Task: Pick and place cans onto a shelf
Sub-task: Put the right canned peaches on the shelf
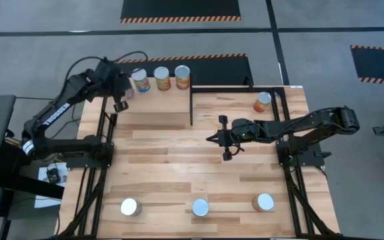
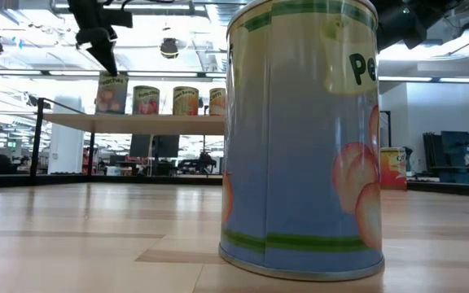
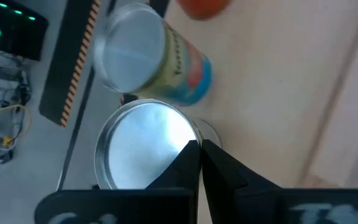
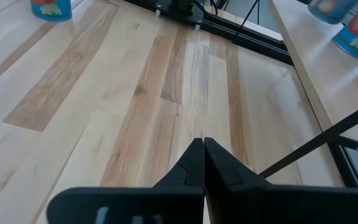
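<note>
L gripper [image 3: 199, 149] shut, just above shelf can [image 3: 143, 146], maybe touching

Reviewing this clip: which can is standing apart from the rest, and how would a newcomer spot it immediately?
Start at the plank table, high view, and go to its far right corner by the black frame. The orange-labelled can sits there alone, unlike the row on the shelf or the three along the near edge.

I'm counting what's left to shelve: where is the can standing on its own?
In the high view, the can stands alone at the table's far right corner, just beyond the right gripper.
</note>
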